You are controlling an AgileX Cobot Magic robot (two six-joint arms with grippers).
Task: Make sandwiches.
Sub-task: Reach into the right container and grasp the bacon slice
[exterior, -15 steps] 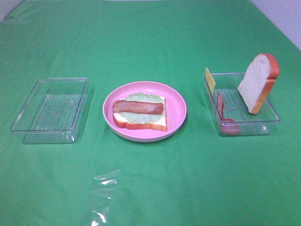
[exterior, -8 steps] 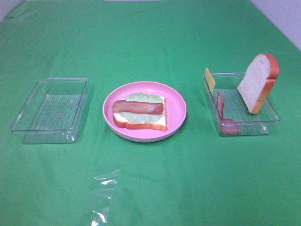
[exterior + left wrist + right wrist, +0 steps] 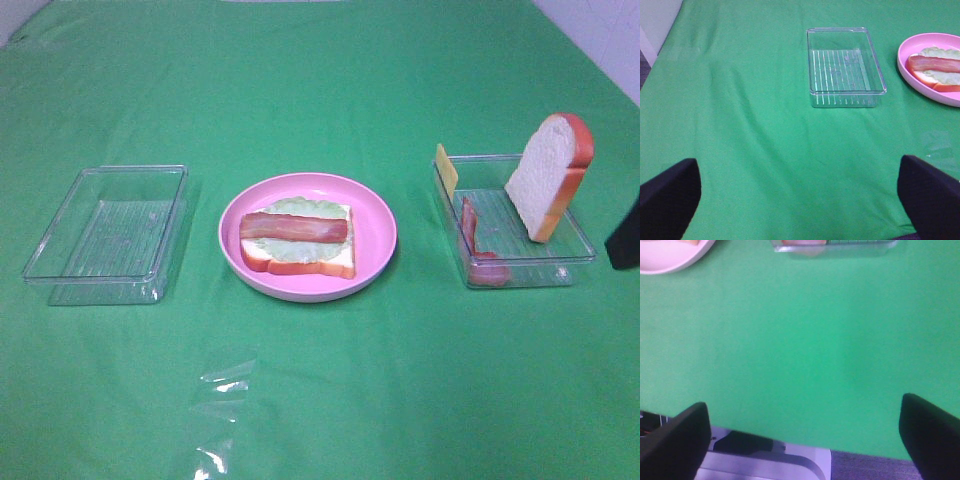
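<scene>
The partly built sandwich (image 3: 297,237) lies on the pink plate (image 3: 375,225): a bread slice with lettuce and one bacon strip (image 3: 293,227) on top. In the right clear tray (image 3: 575,262) a second bread slice (image 3: 548,175) leans upright, with a bacon strip (image 3: 469,228) and a yellow cheese slice (image 3: 445,168) beside it. My left gripper (image 3: 800,185) is open over bare cloth, well short of the empty tray (image 3: 846,67). My right gripper (image 3: 802,425) is open and empty near the table's front edge. A dark part of the right gripper (image 3: 625,240) shows at the exterior view's right border.
An empty clear tray (image 3: 108,235) stands left of the plate. A crumpled piece of clear film (image 3: 220,400) lies on the green cloth near the front. The table's front edge (image 3: 765,460) shows in the right wrist view.
A dark part of the right arm has come into the exterior view at its right edge. Food, plate and trays have not moved.
</scene>
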